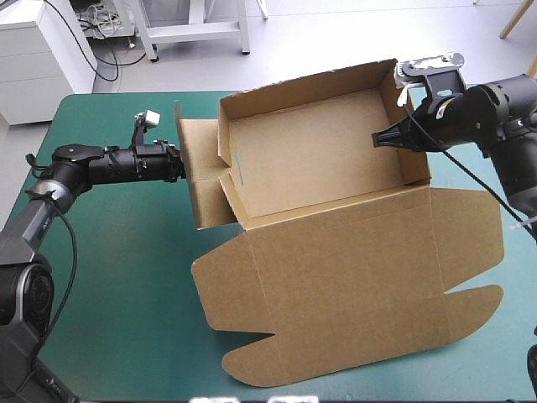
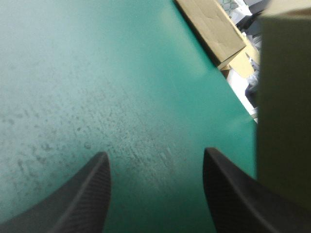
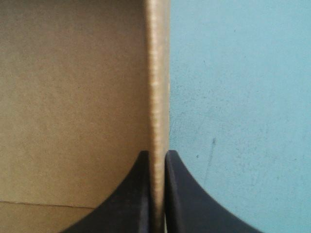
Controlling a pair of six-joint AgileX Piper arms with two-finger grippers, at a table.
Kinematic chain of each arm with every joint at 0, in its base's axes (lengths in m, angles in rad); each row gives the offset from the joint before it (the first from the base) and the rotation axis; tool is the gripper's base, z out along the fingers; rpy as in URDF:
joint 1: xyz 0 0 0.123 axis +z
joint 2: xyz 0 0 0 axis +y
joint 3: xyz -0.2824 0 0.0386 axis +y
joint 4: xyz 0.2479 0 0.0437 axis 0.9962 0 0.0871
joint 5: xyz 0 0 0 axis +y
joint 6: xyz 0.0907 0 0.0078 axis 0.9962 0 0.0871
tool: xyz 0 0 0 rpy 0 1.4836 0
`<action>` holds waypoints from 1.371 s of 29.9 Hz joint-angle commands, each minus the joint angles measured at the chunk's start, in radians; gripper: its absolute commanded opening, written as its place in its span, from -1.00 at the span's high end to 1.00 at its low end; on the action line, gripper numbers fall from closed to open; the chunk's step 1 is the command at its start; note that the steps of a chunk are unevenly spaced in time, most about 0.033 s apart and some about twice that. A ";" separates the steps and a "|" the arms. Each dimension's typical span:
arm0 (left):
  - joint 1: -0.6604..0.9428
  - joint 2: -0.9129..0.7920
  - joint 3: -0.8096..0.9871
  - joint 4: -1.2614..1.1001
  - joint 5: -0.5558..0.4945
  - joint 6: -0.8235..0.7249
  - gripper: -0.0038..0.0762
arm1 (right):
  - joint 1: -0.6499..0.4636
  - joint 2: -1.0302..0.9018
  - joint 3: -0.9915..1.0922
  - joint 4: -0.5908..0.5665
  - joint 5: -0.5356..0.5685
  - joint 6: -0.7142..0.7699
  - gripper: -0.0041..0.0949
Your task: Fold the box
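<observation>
On the teal-green cover (image 1: 126,252), toward its far edge, the box (image 1: 336,218) is stood as an open tray, lid flat, its right wall (image 3: 158,73) clamped by the right gripper (image 3: 156,153), presumably to be kept upright, while the left gripper (image 2: 155,151) is held spread apart and empty beside the untucked left flap (image 1: 201,180).

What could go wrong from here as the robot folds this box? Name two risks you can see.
The right gripper pinches only the thin edge of the right wall of the box; a pull might crease it or slip off. The left gripper is open over the table cover, holding nothing, so the left flap is only pushed up from outside and could fall outward.
</observation>
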 commanded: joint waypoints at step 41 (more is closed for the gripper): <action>-0.067 -0.263 -0.178 0.367 -0.089 -0.592 -0.09 | 0.206 0.103 -0.033 -0.123 -0.219 0.179 0.95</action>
